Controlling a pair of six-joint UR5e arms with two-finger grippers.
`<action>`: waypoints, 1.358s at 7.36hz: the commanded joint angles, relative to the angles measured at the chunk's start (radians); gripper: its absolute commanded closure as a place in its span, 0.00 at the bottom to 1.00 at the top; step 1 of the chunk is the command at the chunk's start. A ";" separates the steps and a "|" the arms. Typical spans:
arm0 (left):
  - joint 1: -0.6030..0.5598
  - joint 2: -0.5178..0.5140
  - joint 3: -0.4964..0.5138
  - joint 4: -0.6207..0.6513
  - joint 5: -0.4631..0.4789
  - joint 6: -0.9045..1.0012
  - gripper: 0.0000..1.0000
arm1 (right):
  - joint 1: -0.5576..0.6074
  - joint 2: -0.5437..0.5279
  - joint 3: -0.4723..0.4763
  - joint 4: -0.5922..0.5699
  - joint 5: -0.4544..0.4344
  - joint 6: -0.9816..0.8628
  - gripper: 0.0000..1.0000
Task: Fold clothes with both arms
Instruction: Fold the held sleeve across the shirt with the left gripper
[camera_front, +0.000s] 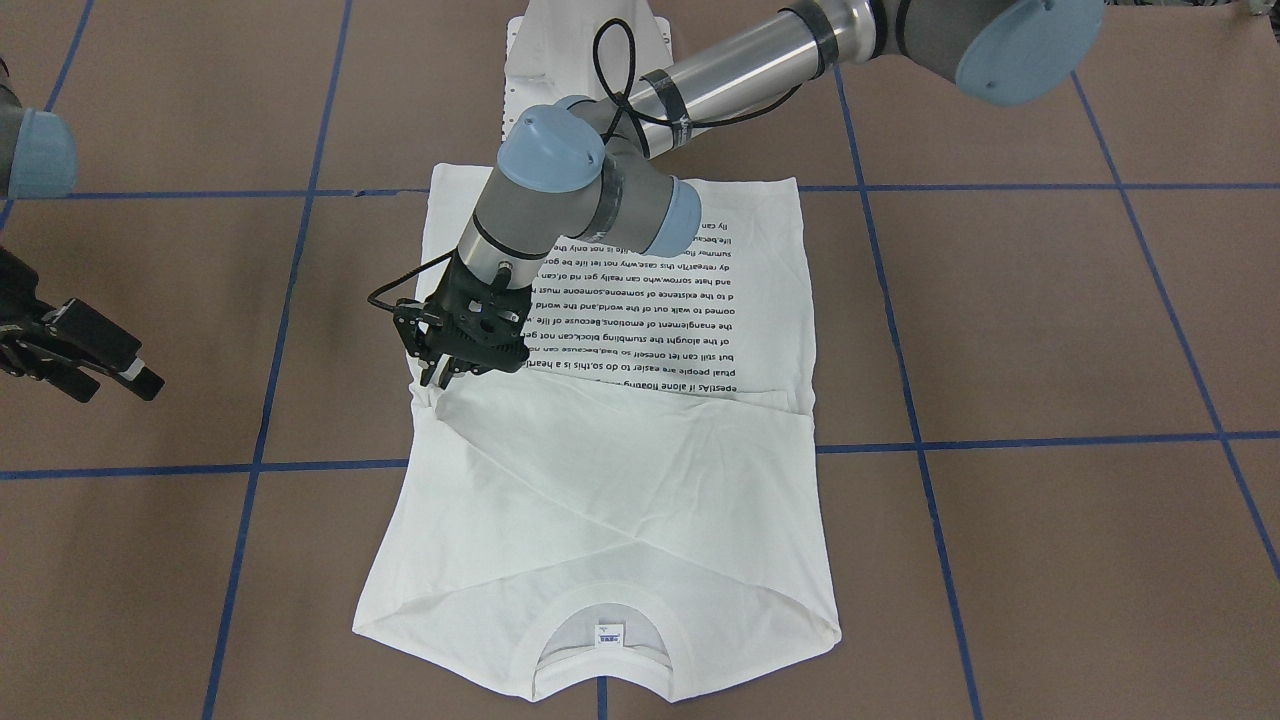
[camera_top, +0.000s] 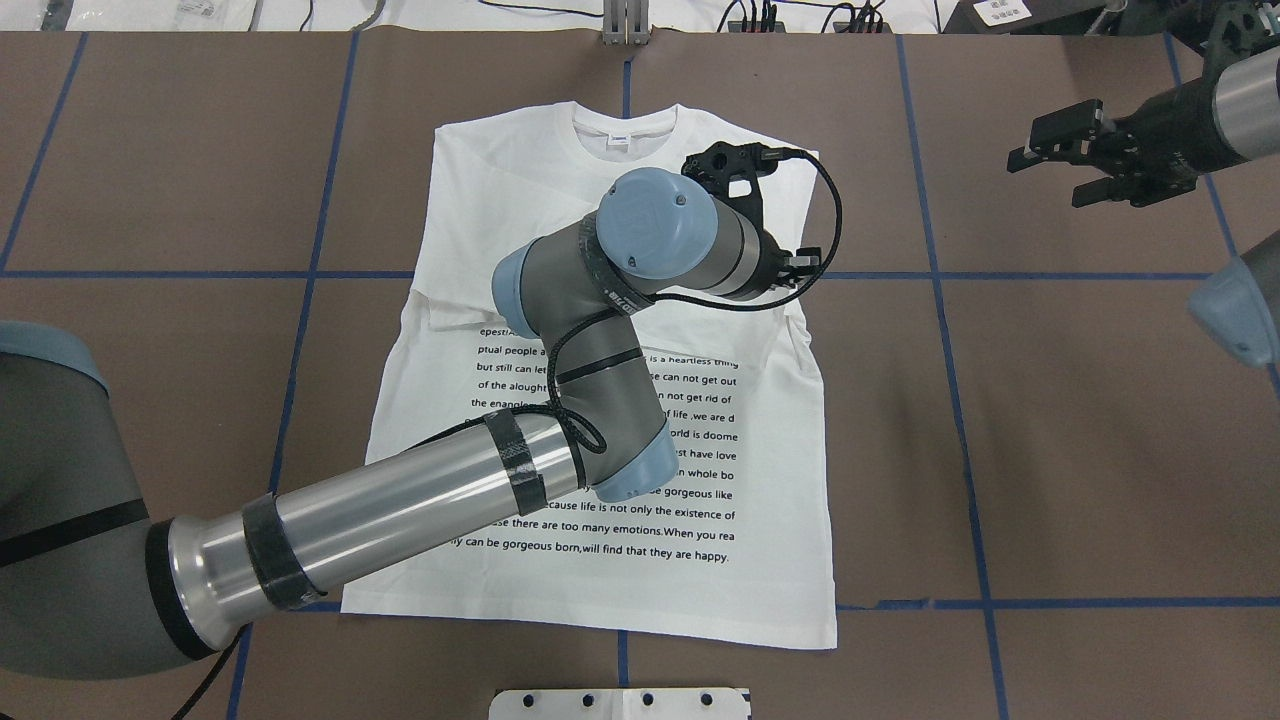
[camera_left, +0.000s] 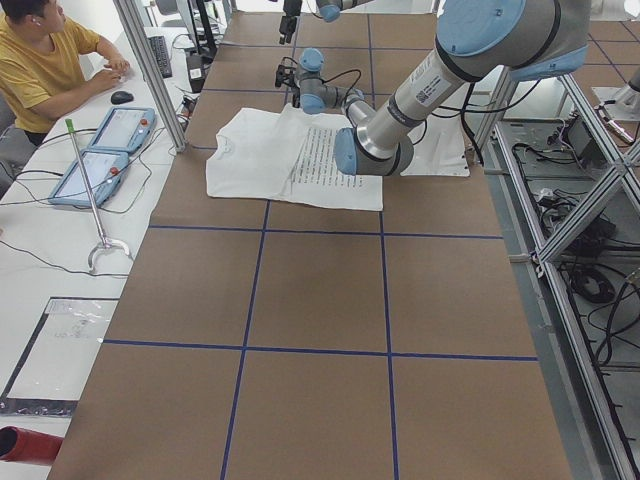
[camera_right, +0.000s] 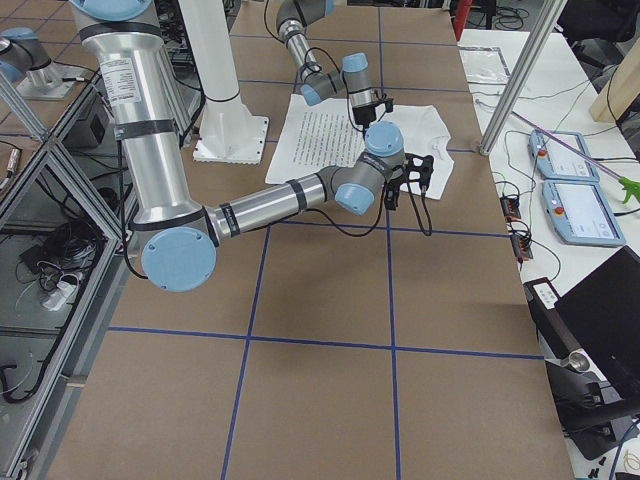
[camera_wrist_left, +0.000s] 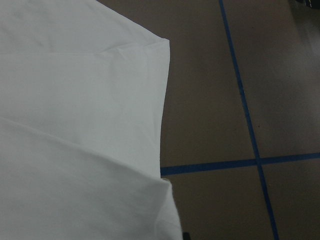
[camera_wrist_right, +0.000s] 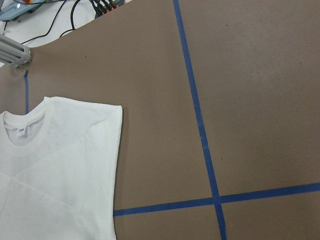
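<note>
T-shirt (camera_front: 620, 500): lies flat in the middle of the tabletop (camera_front: 1050, 330), print side up, with the hem toward the robot and the collar (camera_front: 600, 598) at the far side.
Why it lies so: it is spread smooth and fairly square to the blue tape lines. I'd guess that is so each side edge is within reach for a fold.
Sleeves: both are turned in over the chest, and their diagonal creases cross just below the collar. That leaves a plain body outline, so I'd say the sleeve folds are done and the body folds are not.
Look: white, thin, soft cotton with a ribbed round neck and a small neck label (camera_front: 609, 633). A block of small black text (camera_front: 650, 320) covers the lower half.
Left gripper (camera_front: 440, 378): points down at the shirt's side edge on the robot's right, right where the cloth is rumpled. The jaws look narrow, and they pinch some cloth.
Left arm (camera_top: 400, 500): reaches across the shirt to that far edge and hides part of the print.
Right gripper (camera_top: 1050, 175): hangs over bare tabletop well apart from the shirt, jaws wide and empty. It is probably kept there to stay out of the crossing arm's way.
</note>
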 joint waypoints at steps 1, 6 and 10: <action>0.002 0.002 -0.008 0.001 0.000 -0.040 0.04 | -0.003 0.002 0.001 -0.001 -0.008 0.012 0.01; -0.093 0.265 -0.319 0.122 -0.141 -0.026 0.10 | -0.276 -0.033 0.168 -0.017 -0.211 0.375 0.02; -0.180 0.514 -0.592 0.206 -0.213 0.117 0.12 | -0.757 -0.030 0.433 -0.506 -0.712 0.521 0.02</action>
